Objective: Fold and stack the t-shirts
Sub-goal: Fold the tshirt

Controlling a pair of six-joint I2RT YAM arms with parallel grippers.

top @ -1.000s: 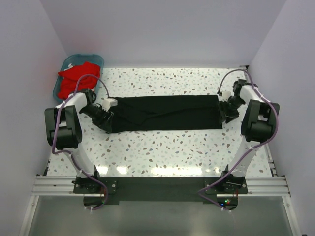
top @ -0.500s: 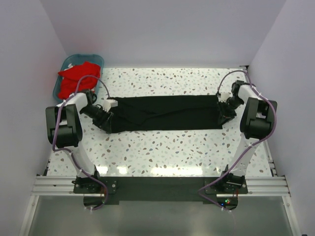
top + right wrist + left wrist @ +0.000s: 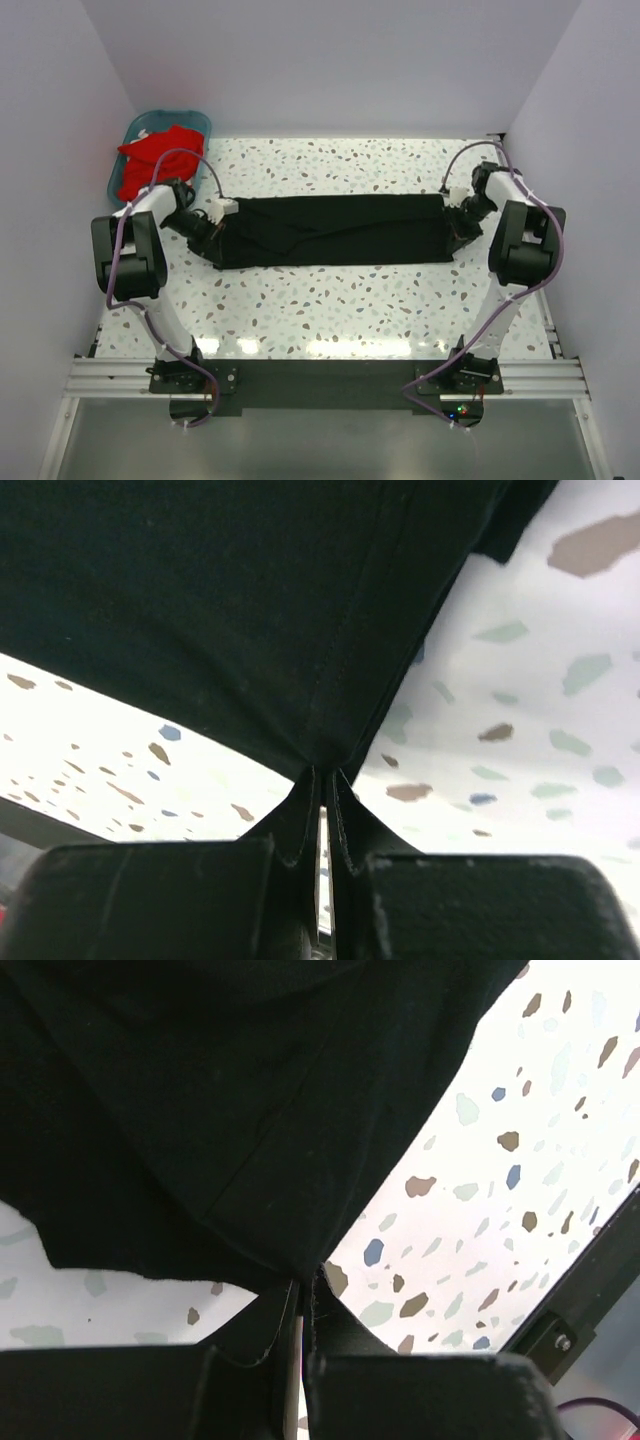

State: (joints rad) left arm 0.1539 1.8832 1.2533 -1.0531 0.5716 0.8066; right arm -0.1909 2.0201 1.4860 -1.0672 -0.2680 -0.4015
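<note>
Jaws just clamp down: left gripper (image 3: 303, 1288) pinches black t-shirt (image 3: 330, 230) at its left end, right gripper (image 3: 322, 778) its right end (shirt lies as long band across table (image 3: 350, 300)). Next fold looks ready.

We saw the black shirt (image 3: 335, 230) stretched as a long folded band across the table (image 3: 350, 300), and the red shirts (image 3: 150, 160) heaped in the far-left basket (image 3: 185, 117).
</note>
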